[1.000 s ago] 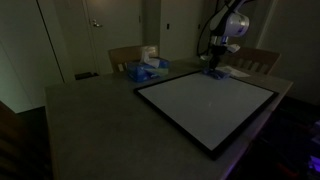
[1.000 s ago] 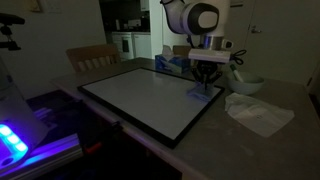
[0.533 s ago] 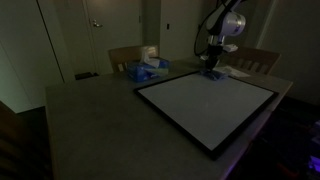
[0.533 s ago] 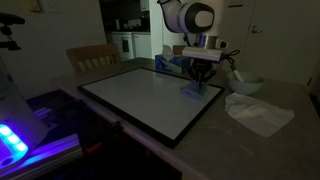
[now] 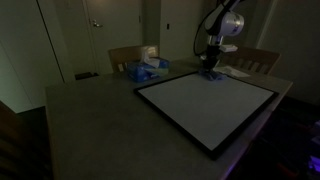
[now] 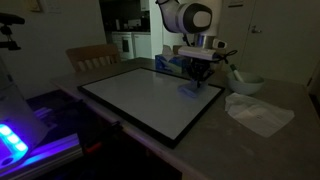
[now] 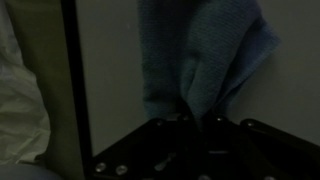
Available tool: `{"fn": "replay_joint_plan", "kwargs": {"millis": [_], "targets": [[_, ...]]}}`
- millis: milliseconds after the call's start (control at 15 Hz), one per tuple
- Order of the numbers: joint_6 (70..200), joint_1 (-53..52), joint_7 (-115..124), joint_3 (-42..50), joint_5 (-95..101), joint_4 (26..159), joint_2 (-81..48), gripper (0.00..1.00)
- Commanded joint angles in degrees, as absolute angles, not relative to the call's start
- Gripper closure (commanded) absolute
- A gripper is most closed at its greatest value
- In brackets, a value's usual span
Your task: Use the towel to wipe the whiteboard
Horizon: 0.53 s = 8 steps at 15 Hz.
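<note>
Blue-purple towel [image 7: 205, 60] pinched in the tightly closed jaws of the gripper [image 7: 197, 122], over the whiteboard [image 6: 140, 95]; catching the black frame [image 7: 70, 80] could pull it free.

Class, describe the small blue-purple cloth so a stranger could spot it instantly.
Find the large, thin-black-framed white whiteboard. Near its edge, the robot's gripper pinches the small blue-purple fabric towel. Unlike the crumpled white sheet beside the board, it is dark and held.
</note>
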<state>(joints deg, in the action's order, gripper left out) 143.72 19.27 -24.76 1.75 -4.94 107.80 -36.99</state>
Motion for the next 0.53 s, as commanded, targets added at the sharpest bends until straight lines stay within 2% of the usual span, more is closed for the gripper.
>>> {"fn": "replay_joint_plan", "kwargs": {"millis": [0, 333, 400, 467], "targets": [[144.9, 19.5, -22.4, 1.9, -5.2, 110.6, -36.4, 0.97], [145.2, 20.6, -23.1, 1.9, -5.4, 113.8, -33.8, 0.97], [144.0, 19.6, -22.2, 1.9, -4.9, 110.1, -35.6, 0.88], [144.0, 19.8, -22.2, 1.9, -4.9, 110.7, -35.2, 0.88]]}}
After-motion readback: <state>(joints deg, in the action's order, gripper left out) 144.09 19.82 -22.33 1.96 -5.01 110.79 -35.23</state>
